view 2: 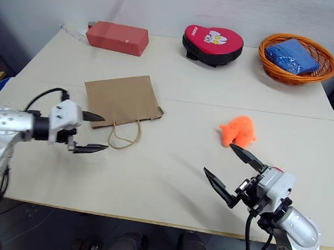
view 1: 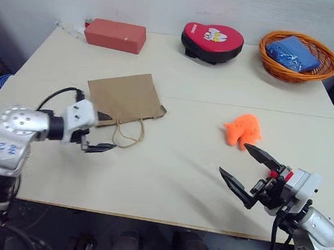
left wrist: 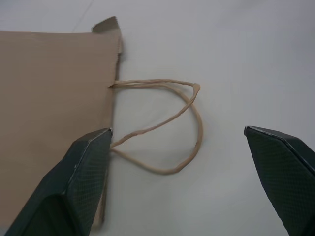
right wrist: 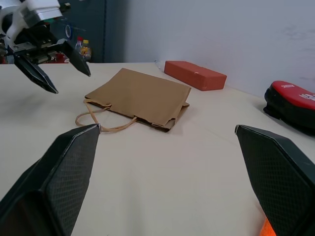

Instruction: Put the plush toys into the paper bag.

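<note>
Paper bag (view 1: pixel 124 96) was laid flat on the worktop (view 1: pixel 181 167), its handles (view 1: pixel 128 134) trailing toward the left gripper (view 1: pixel 99 132), which was spread wide just beside them. Orange plush toy (view 1: pixel 244 129) was found just beyond the right gripper (view 1: pixel 246 169), likewise spread and empty, so the right arm was judged nearer.

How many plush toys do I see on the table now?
1: the orange plush toy lies on the table's right side. Another one may be hidden.

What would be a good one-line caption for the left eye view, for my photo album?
Two open grippers, left and right, hover over a table near a flat paper bag and an orange plush toy.
</note>
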